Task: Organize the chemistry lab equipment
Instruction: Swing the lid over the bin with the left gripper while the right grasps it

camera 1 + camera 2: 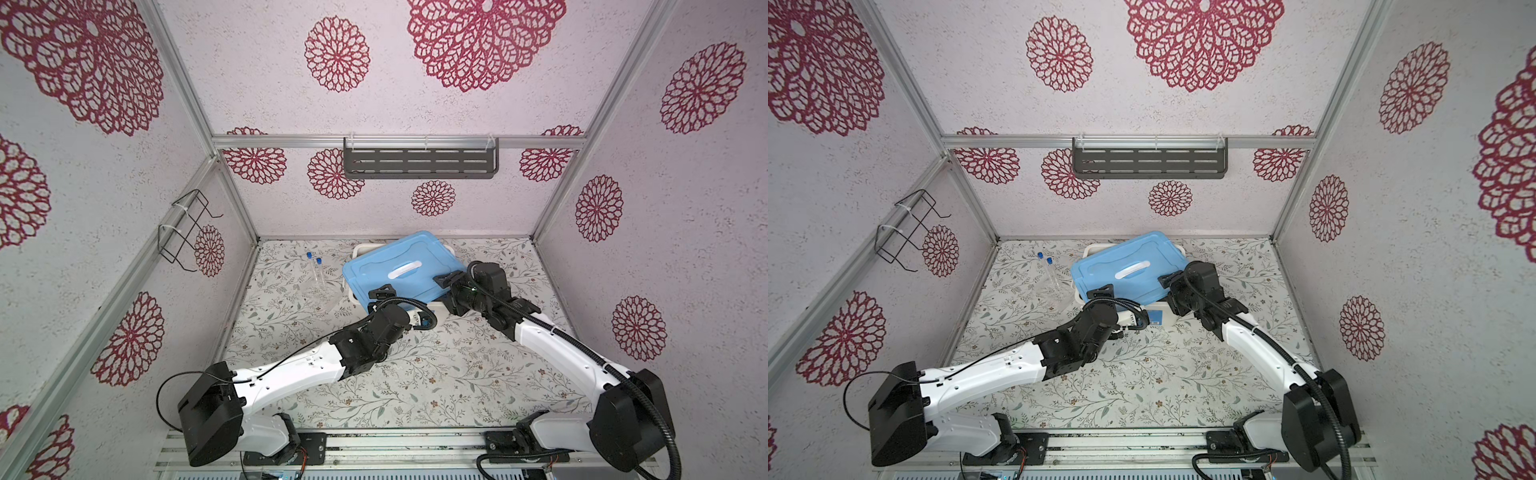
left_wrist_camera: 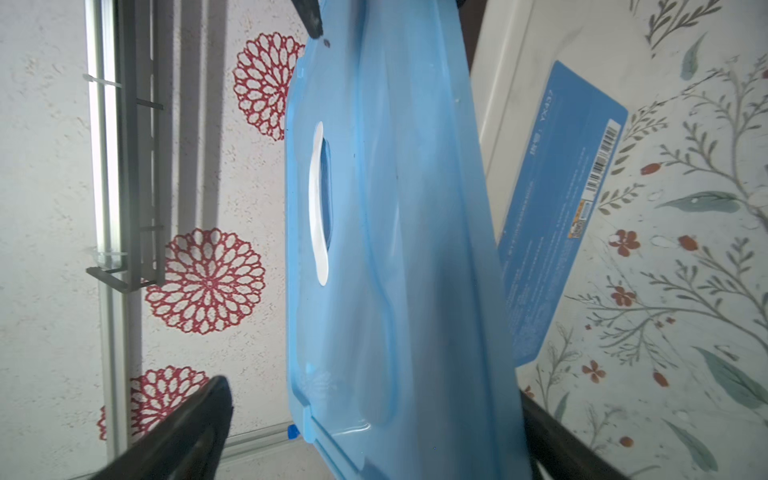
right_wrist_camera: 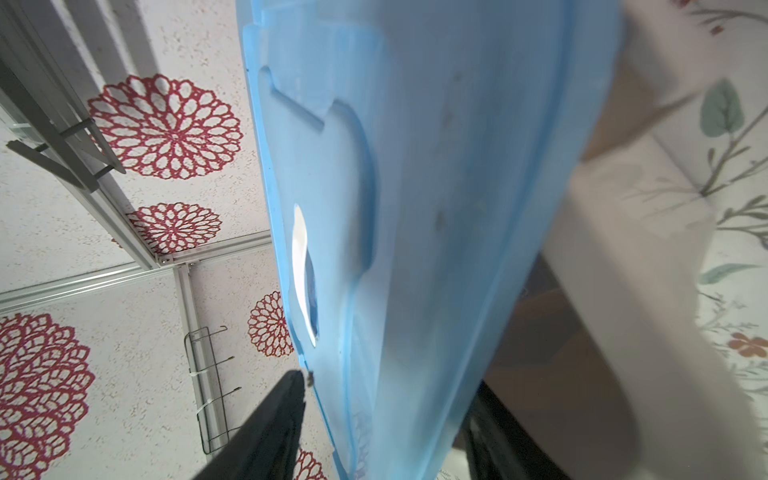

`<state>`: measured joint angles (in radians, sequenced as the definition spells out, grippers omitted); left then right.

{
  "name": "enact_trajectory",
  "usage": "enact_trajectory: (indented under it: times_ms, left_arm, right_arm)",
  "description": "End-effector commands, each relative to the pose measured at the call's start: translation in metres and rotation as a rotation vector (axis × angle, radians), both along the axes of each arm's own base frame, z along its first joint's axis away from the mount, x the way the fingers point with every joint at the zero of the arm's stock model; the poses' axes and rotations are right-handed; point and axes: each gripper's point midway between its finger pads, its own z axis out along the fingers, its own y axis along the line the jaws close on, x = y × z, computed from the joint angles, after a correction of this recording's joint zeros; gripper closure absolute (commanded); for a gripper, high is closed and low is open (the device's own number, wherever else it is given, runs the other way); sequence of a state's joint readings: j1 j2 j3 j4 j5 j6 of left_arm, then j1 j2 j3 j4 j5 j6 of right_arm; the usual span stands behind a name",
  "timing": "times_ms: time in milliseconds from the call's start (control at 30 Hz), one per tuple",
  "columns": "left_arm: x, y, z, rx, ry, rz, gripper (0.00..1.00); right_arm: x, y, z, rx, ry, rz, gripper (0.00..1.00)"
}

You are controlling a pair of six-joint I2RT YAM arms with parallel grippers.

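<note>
Left wrist | left tool (image 2: 372,390) spread wide astride blue lid (image 2: 415,208) | right tool (image 3: 386,382) opens around lid atop white tub (image 2: 511,83)

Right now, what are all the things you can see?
blue lid: one, light blue, askew on the tub.
white tub: one, white, back of table, under lid.
capped tubes: two, clear with blue caps, left of the tub.
shelf: one, grey, back wall.
wire rack: one, black, left wall.
table cover: one, floral, underneath everything.
left hand: one, black, open at lid's near edge.
right hand: one, black, straddling lid's right edge.
</note>
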<state>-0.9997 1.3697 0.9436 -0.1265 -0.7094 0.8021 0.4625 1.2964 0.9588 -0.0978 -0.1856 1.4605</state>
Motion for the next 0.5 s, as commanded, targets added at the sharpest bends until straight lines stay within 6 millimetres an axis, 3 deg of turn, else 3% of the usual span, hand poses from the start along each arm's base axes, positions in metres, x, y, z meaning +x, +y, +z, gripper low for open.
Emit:
enact_trajectory:
  times_ms: [0,267,333,467]
  left_arm:
    - [-0.011,0.001,0.007,-0.108,0.052,0.016,0.03]
    - [-0.030,0.007,-0.008,-0.166,0.151,0.020,0.03]
    - [-0.037,0.004,-0.007,-0.185,0.164,0.003,0.03]
    - [-0.055,-0.015,0.015,-0.299,0.228,-0.055,0.03]
  right_arm:
    - [-0.005,-0.017,0.019,-0.059,-0.019,-0.048,0.35]
    - [-0.012,-0.046,0.010,-0.220,0.044,-0.035,0.31]
    - [-0.007,-0.053,0.017,-0.262,-0.003,0.002,0.30]
    - [0.011,-0.072,0.044,-0.422,-0.196,0.111,0.30]
